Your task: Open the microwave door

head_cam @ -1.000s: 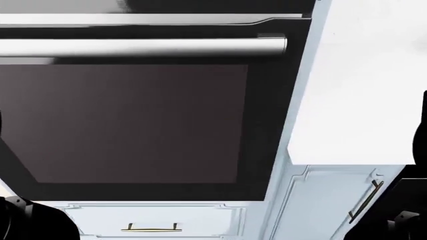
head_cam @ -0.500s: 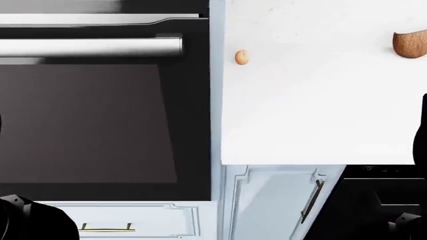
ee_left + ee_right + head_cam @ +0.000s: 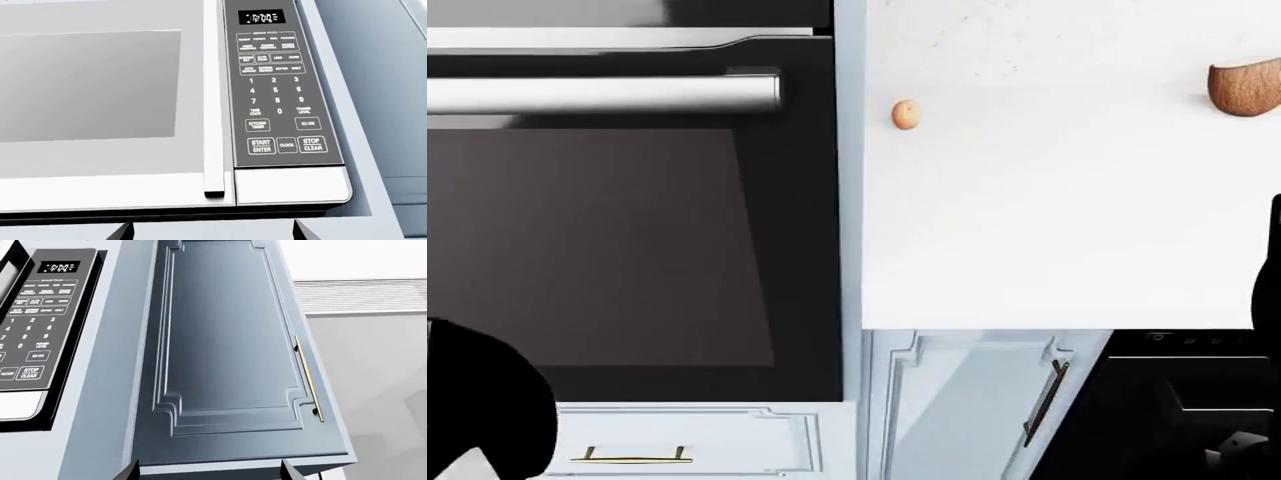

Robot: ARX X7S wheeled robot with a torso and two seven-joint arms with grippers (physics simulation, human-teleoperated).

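Since the microwave door [image 3: 100, 95] looks rigid and hinged, pull its vertical handle [image 3: 213, 100]; either gripper's opening I cannot tell.

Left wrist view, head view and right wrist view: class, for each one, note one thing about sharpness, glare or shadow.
Left wrist view: the microwave keypad labels are sharp, the display digits smeared. Head view: a bright glare band runs along the oven handle; black arm shapes fill the lower corners. Right wrist view: the cabinet door shades evenly, with no hard shadows.
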